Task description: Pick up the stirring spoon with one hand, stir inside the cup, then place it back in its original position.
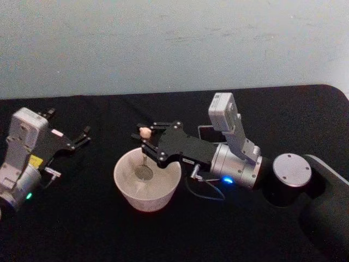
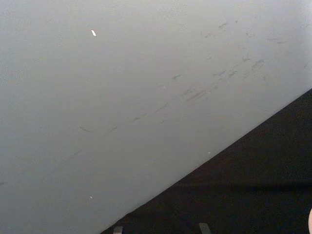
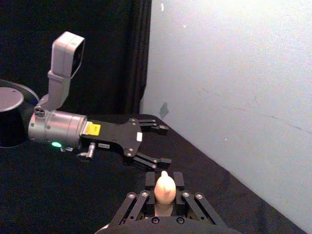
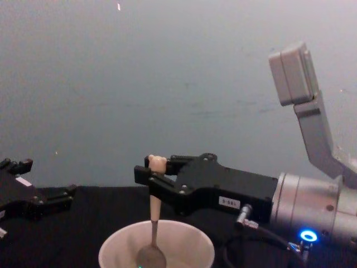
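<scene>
Cream-white cup (image 1: 143, 199), stirring spoon (image 4: 154, 209) with pale beige handle and silvery bowl, black right gripper (image 1: 143, 134) on silver wrist, blue light (image 1: 227, 179), black left gripper (image 1: 70, 123), black worktop (image 1: 109, 234), pale grey wall (image 1: 163, 43)

Right pincer (image 1: 144, 140) holds stirring spoon (image 1: 145, 132) upright, seemingly inside cup (image 1: 143, 201).

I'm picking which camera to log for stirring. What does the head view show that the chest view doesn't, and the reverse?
Head view: the cup's full outer wall on the black table, and the dark holder partly hidden behind the right arm. Chest view: the spoon from the side, nearly upright, its bowl low inside the cup. Both: the right pincer shut on the spoon's handle above the cup, and the left pincer open, idle at the left.
</scene>
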You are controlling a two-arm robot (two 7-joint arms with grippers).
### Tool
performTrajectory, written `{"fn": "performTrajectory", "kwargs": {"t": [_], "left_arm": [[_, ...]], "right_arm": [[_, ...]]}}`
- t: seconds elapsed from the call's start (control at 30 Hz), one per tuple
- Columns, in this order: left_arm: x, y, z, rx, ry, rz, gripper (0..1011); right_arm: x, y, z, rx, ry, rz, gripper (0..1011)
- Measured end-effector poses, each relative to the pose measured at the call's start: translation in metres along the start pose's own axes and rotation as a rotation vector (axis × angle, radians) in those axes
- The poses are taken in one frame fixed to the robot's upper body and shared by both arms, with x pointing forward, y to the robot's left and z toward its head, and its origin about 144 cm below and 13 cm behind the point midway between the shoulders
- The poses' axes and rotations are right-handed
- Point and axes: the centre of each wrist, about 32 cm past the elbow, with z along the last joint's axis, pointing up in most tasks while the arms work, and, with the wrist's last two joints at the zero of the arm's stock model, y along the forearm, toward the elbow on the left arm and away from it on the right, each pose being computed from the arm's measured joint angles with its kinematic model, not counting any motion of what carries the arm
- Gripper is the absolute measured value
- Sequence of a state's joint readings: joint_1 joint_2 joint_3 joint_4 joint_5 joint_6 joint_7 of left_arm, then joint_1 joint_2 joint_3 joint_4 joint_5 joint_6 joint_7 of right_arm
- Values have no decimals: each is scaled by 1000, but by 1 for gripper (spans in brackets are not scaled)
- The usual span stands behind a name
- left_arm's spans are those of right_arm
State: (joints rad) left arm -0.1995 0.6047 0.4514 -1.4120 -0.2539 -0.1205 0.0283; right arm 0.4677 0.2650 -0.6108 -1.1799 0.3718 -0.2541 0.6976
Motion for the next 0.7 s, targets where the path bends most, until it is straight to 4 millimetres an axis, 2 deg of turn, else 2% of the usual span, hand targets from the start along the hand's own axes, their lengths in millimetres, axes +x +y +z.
{"fn": "performTrajectory", "kwargs": {"t": [0.53, 0.7], "left_arm": [[0, 0, 0, 0, 0, 0, 1001], [0, 0, 0, 0, 0, 0, 1001]], "right_arm": [[3, -4, 0, -5, -4, -14, 212], [5, -7, 12, 3, -9, -14, 212]]}}
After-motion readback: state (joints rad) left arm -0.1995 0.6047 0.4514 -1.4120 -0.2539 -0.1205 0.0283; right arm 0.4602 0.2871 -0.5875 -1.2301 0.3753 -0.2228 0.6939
